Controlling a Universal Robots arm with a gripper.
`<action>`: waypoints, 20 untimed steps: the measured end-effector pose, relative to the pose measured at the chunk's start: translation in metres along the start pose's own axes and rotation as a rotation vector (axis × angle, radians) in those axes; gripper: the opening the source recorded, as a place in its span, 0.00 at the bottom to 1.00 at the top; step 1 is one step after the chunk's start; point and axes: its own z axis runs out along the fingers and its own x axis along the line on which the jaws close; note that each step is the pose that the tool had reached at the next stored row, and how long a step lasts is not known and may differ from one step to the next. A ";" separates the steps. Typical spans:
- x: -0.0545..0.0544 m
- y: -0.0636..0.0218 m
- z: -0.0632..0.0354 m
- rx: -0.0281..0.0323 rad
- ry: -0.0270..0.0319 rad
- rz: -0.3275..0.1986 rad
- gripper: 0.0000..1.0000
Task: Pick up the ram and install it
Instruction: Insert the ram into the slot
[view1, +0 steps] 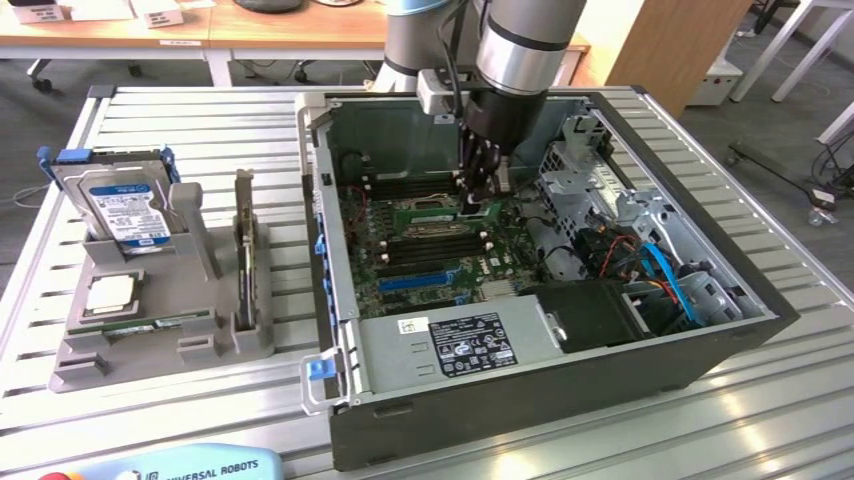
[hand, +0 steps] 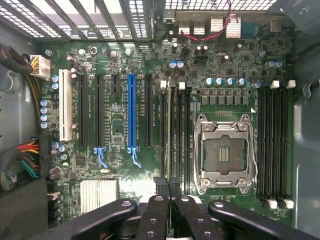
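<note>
**A:** Where is the ram?

**B:** The ram (hand: 169, 130) is in the claw (hand: 169, 186), standing on edge. The wrist view sees it edge-on as a thin pale strip. It runs along the bank of memory slots (hand: 176, 135) just beside the processor socket (hand: 223, 155), on the side toward the blue slot (hand: 131, 112).

**A:** Seated?

**B:** Cannot tell. It lines up with a slot, but how deep it sits does not show.

**A:** Claw state?

**B:** Nearly closed. The fingers (hand: 154, 210) pinch the stick from both sides, with only the stick between them.

**A:** Exterior view?

**B:** The arm reaches straight down into the open computer case (view1: 534, 400). The claw (view1: 477, 197) is low over the motherboard (view1: 441, 265), next to the socket.

**A:** What else is around it?

**B:** A second bank of slots (hand: 275, 145) lies on the socket's far side. The case lies on the slatted table (view1: 801, 400). A grey holder (view1: 80, 370) sits at the exterior view's left, apart from the case. It carries a hard drive (view1: 127, 205) upright, a square silver processor chip (view1: 111, 292) lying flat, and a dark expansion card (view1: 244, 260) upright.
</note>
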 end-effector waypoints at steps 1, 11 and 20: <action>0.000 0.0000 0.0005 0.0000 -0.0001 -0.001 0.12; 0.000 -0.0003 0.0063 -0.0001 0.0005 -0.011 0.12; 0.000 -0.0004 0.0089 -0.0001 0.0011 -0.028 0.12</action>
